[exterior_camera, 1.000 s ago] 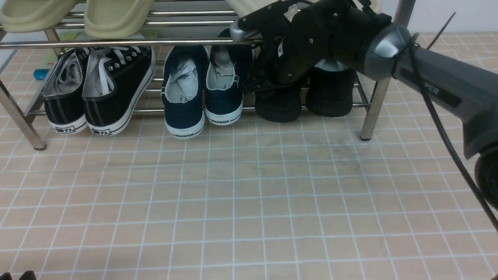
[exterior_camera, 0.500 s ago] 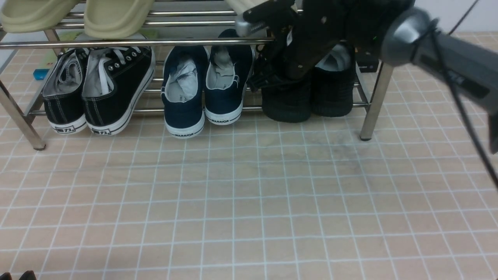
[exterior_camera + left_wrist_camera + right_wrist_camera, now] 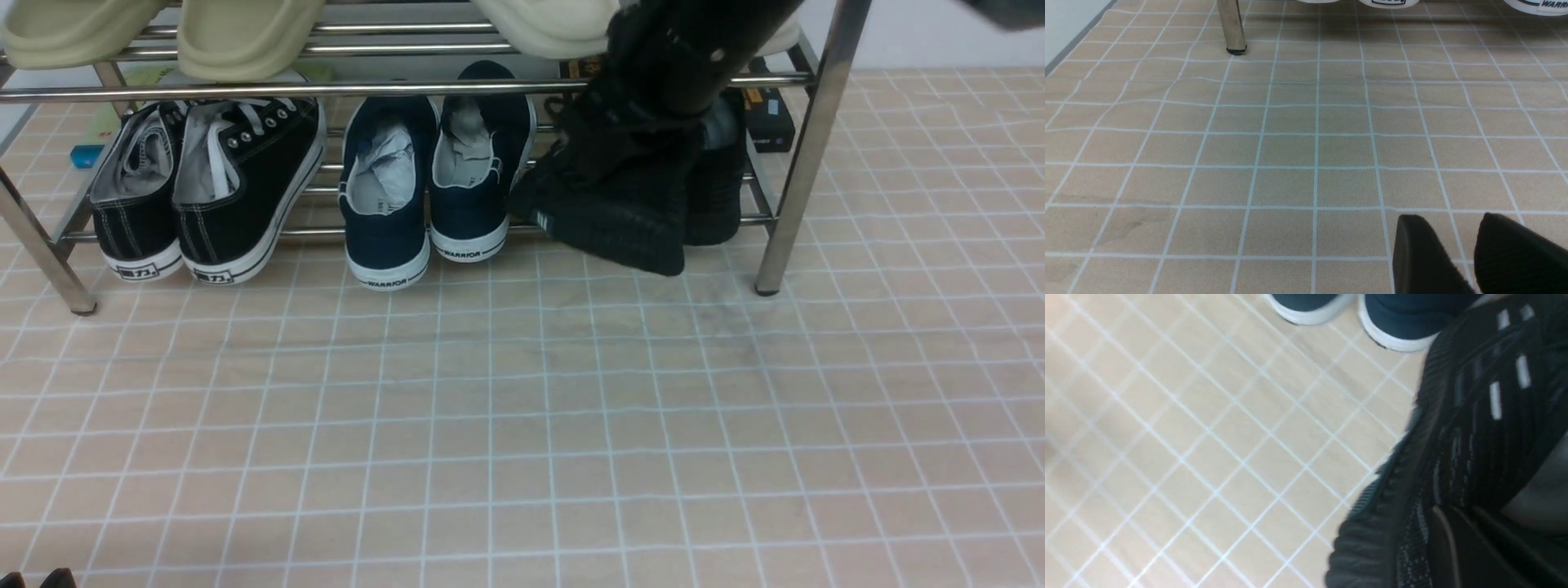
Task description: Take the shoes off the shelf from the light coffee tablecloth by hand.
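Your right gripper (image 3: 633, 135) is clamped on the black knit sneaker (image 3: 620, 216). In the right wrist view, one dark finger (image 3: 1457, 551) lies against the knit upper beside the shoe's grey opening; the other finger is hidden. The sneaker hangs tilted under the gripper at the right end of the shelf (image 3: 408, 87). Its lowest end is out in front of the lower front rail, above the light coffee tablecloth (image 3: 522, 408); whether it touches the cloth cannot be told. Its mate (image 3: 722, 196) sits on the lower tier just behind and to the right, pressed against it. The navy sneakers (image 3: 433, 180) stand just to its left, the black canvas sneakers (image 3: 204, 188) farther left, and pale slippers (image 3: 163, 33) rest on the upper tier. The front view shows the whole row but loses the fingers, black on black; the right wrist view shows the sneaker's white dashes and the navy heels above the cloth. Only the left wrist view shows your left gripper (image 3: 1451, 222) plainly: its fingers (image 3: 1425, 257) are parted, hold nothing and sit low over bare cloth, well apart from the shoes, facing a shelf leg.
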You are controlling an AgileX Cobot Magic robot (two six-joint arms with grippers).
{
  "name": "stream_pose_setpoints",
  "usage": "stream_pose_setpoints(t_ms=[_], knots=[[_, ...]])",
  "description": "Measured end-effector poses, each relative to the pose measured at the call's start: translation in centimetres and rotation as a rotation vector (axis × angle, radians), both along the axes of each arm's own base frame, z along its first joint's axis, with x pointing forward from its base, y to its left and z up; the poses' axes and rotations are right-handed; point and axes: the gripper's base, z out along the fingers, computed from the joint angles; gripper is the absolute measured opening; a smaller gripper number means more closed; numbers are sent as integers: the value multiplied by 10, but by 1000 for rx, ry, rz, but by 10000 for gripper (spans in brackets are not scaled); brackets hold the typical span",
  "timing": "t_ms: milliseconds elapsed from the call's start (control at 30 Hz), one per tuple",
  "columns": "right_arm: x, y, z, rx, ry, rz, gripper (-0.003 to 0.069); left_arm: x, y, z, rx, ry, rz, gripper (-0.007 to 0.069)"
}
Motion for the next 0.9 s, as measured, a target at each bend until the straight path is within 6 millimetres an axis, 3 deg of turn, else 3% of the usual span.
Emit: stream_pose_setpoints(t_ms=[233,467,600,900], knots=[[-42,-19,61,87,-116,-13,20,0,0,0,0,0,0,239],[-84,-15,92,109,-200,34,19,0,0,0,0,0,0,239],[-102,-9,90,81,-198,59,20,0,0,0,0,0,0,239],[-154,-14,58,0,-68,26,21,0,0,0,0,0,0,239]])
